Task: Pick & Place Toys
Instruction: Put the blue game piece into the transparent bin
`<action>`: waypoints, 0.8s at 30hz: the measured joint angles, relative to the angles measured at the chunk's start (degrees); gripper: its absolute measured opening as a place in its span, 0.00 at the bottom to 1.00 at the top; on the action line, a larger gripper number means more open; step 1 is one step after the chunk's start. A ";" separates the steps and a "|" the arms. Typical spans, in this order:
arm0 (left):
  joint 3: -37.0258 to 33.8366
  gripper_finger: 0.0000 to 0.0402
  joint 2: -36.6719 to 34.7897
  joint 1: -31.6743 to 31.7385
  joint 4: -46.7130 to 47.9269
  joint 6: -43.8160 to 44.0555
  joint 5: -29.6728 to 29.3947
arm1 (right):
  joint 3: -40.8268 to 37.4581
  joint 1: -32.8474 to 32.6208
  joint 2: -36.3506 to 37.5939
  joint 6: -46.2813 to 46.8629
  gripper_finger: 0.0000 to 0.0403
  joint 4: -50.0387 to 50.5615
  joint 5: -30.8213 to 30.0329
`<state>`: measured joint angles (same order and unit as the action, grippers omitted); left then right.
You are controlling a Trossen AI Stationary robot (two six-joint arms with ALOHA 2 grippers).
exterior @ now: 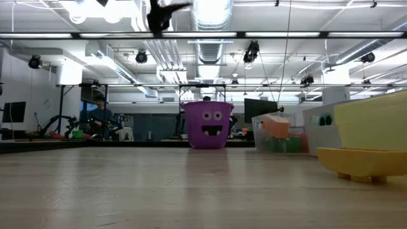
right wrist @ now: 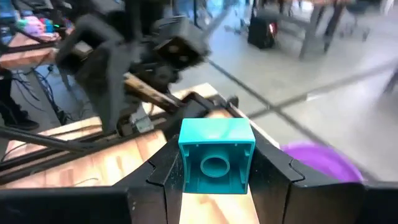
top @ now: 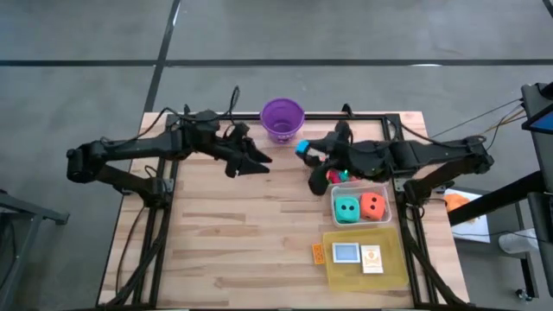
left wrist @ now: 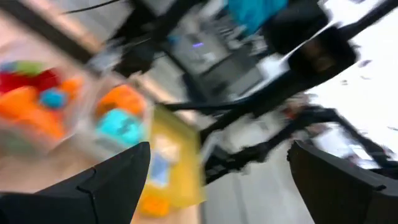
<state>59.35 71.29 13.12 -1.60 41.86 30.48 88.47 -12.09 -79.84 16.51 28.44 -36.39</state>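
The right gripper [right wrist: 214, 180] has its jaws pinching a teal block [right wrist: 216, 155], hollow underside facing the wrist camera and squarely centred between the fingers. In the high view that block [top: 301, 147] is lifted clear of the table [top: 242, 233], just beside the purple bucket [top: 282, 117] and not over its mouth. The step in hand looks like carrying the block to the clear tub of small pieces by the right arm and dropping it in.

To do it well, bring the block fully over the middle of the opening before letting go — the high view shows the tub off to one side, so the aim is not there yet. Keep the carry high enough to clear the rim, then part the jaws cleanly and lift straight away.

The left gripper [top: 251, 161] hangs above the table on the bucket's other side, jaws spread and holding nothing. It is near the bucket — the main risk is the two arms crowding each other, so it is better kept back.

The other toys wait in the clear tub [top: 386, 206] by the right arm: a teal die [top: 346, 209], an orange die [top: 372, 205] and small pieces behind.
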 joint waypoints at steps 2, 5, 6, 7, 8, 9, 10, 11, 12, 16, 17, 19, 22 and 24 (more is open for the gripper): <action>0.00 0.93 -0.08 -0.77 4.35 -1.61 -3.55 | -0.01 1.41 0.70 4.28 0.32 4.01 1.59; 0.00 0.93 0.06 -2.94 10.27 -3.33 -9.38 | -0.10 3.64 1.28 11.26 0.32 10.59 6.08; 0.00 0.93 0.16 -3.84 11.80 -4.19 -10.96 | -0.15 4.33 1.39 13.50 0.32 13.06 7.51; -0.01 0.93 0.31 -4.71 13.35 -4.96 -12.16 | -0.33 4.94 1.46 15.36 0.32 14.99 8.80; -0.03 0.93 0.46 -5.59 14.38 -5.62 -13.03 | -0.52 5.60 1.47 16.38 0.32 16.37 10.40; -0.04 0.93 0.52 -6.43 15.01 -6.32 -13.53 | -0.76 6.31 1.51 16.52 0.32 17.54 12.28; -0.04 0.93 0.52 -7.16 15.28 -7.01 -14.10 | -1.09 7.02 1.49 16.44 0.32 18.57 14.25; -0.04 0.93 0.48 -7.80 15.34 -7.59 -14.44 | -1.57 7.82 1.48 16.25 0.32 19.34 16.17; -0.04 0.93 0.43 -8.34 15.24 -7.74 -14.50 | -2.22 8.63 1.47 16.23 0.32 19.77 17.96; -0.04 0.93 0.35 -9.59 15.35 -7.82 -14.61 | -6.82 12.41 1.83 16.88 0.32 20.86 23.19; -0.04 0.93 0.32 -9.87 15.31 -7.81 -14.60 | -8.27 13.43 1.99 17.22 0.32 20.86 24.26; -0.04 0.93 0.28 -10.39 15.25 -7.58 -14.47 | -11.66 15.61 2.81 18.17 0.32 20.61 27.04; -0.04 0.93 0.28 -11.59 15.23 -7.40 -14.06 | -17.27 19.13 4.26 21.01 0.32 20.52 30.96; -0.04 0.93 0.37 -12.33 14.98 -7.39 -13.98 | -21.13 21.54 5.50 22.35 0.32 20.68 33.40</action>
<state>59.31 71.66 0.78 13.38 34.47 16.49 67.34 9.45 -74.34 38.86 49.12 -2.98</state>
